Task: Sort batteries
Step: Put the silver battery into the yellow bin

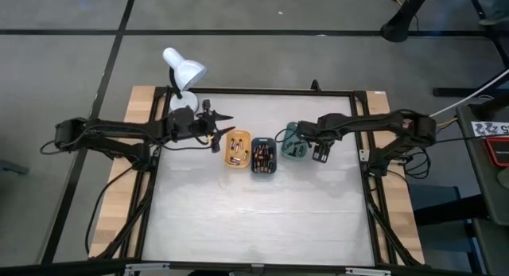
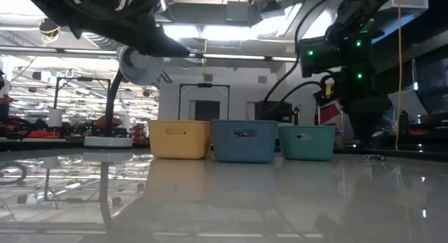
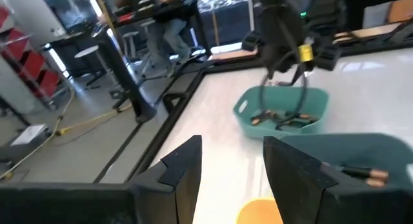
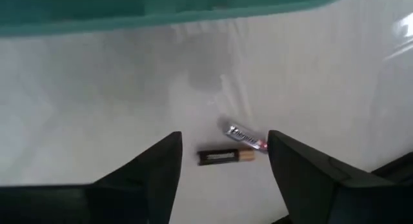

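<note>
a: what lay beneath the right gripper [image 4: 222, 156]?

b: two small cylindrical batteries [image 4: 235, 146] on the glossy white table [image 1: 262, 220], one dark with a gold end, one silvery with a reddish tip, almost touching. the gripper's dark angular fingers stood apart above them, grasping nothing, just beside the green tray [image 1: 293, 142].

a: and the other batteries?

b: more cylinders lay in the rounded plastic trays: the orange tray [image 1: 236, 149], the dark teal tray [image 1: 264, 158] beside it, and the green one.

a: the left gripper [image 1: 219, 131]?

b: it hung near the orange tray, flat fingers parted, empty. a white dome-shaded lamp [image 1: 183, 69] stood at the table's far left corner.
</note>
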{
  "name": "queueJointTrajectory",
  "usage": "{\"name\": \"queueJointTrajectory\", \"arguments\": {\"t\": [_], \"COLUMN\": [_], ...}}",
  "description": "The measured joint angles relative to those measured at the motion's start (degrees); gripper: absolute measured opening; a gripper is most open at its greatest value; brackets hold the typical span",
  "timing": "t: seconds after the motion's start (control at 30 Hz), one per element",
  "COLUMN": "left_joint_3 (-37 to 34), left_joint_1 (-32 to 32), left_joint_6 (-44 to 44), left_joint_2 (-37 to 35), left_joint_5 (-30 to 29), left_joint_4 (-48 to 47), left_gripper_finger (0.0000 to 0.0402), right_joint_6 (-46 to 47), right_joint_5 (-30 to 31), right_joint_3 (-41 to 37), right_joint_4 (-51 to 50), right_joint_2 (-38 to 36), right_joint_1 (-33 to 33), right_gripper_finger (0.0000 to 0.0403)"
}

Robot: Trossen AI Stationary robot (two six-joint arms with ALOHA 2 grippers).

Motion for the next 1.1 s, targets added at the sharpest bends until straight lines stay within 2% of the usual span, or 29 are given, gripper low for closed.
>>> {"name": "queueJointTrajectory", "arguments": {"t": [0.2, 0.5, 0.93, 1.1], "left_joint_3": [0.0, 0.0, 0.0, 0.0], "left_joint_1": [3.05, 3.91, 3.91, 3.91], "left_joint_6": [-0.91, -1.77, -1.99, -2.01], "left_joint_2": [0.0, 0.02, 0.02, 0.04], "left_joint_5": [0.0, 0.0, 0.02, 0.02], "left_joint_4": [-3.27, -4.52, -4.52, -4.48], "left_gripper_finger": [0.0156, 0.0156, 0.0156, 0.0156], "right_joint_6": [-6.79, -9.49, -16.1, -16.36], "right_joint_5": [2.08, 2.03, -0.17, -1.44], "right_joint_3": [-0.01, -0.68, -5.69, -5.8], "right_joint_4": [-0.8, -0.49, 7.82, 8.32], "right_joint_2": [2.33, 5.23, 5.26, 5.31], "right_joint_1": [-0.98, -6.71, -7.86, -7.82], "right_gripper_finger": [0.0231, 0.0221, 0.0151, 0.0088]}}
